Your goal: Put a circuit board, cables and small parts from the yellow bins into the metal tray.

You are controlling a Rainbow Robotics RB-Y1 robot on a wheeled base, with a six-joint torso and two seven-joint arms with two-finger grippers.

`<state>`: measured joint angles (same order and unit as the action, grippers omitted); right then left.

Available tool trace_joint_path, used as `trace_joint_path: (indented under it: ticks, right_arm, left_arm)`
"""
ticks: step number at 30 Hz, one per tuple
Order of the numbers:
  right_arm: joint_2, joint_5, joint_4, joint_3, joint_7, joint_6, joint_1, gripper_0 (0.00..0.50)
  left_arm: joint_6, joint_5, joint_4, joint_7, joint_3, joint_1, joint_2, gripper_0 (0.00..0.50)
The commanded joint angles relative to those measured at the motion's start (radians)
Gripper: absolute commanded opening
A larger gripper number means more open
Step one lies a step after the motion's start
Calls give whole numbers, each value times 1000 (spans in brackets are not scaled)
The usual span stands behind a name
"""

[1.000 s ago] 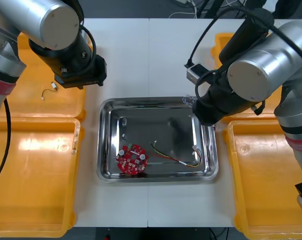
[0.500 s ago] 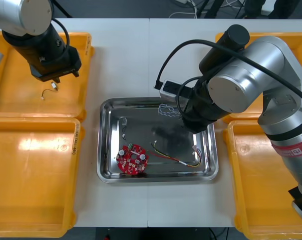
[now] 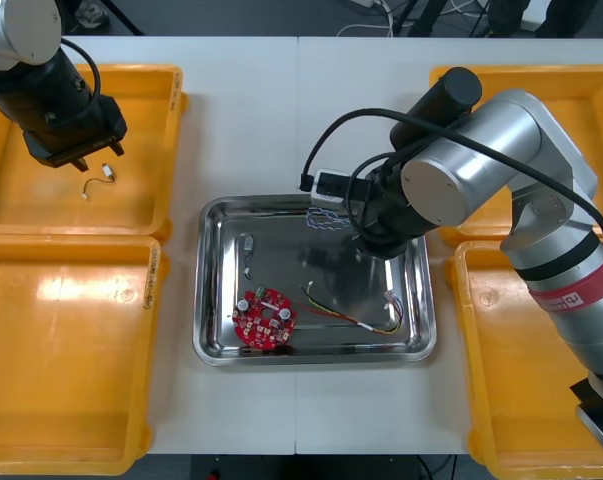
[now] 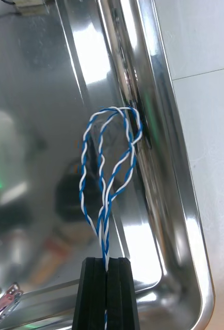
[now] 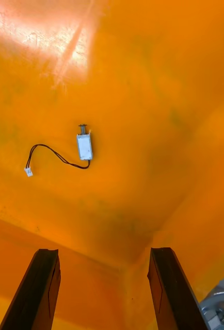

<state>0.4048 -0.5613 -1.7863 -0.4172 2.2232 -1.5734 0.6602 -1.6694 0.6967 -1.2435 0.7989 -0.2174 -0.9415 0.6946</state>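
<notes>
Right gripper [image 4: 106,265] is clamped narrow on the tail of the twisted blue and white cable [image 4: 109,154], with the loop hanging out ahead of the fingers over the metal tray [image 3: 211,352], at its far side and close to the wall. Can't tell if the loop touches the floor. The circuit board [image 3: 263,318] and the red and yellow cable [image 3: 346,315] already lie in the tray's near half, well apart from the loop. The step looks like the drop. Do it well by lowering until the loop lies on the floor, nudging it inward off the wall so nothing drapes over the rim, then opening and lifting straight up to avoid snagging. Left gripper [image 5: 102,251] is spread wide above the far left yellow bin [image 3: 41,205], over a small metal part [image 5: 84,147] on a black cable [image 5: 55,153], likely the next pick.
</notes>
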Motion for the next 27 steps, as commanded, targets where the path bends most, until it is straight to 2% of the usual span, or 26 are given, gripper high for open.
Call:
trace_joint_path:
  ticks: [1, 10, 27]
  right_arm:
    - [-15, 40, -8, -57, 59, 23, 19, 0]
    - [-14, 98, -8, -101, 55, 90, -28, 0]
    - [6, 115, -7, -103, 53, 174, -83, 0]
  left_arm:
    - [51, -9, 35, 56, 30, -54, 43, 500]
    - [115, 9, 105, 51, 30, -51, 34, 500]
    - [287, 14, 220, 63, -30, -49, 3, 500]
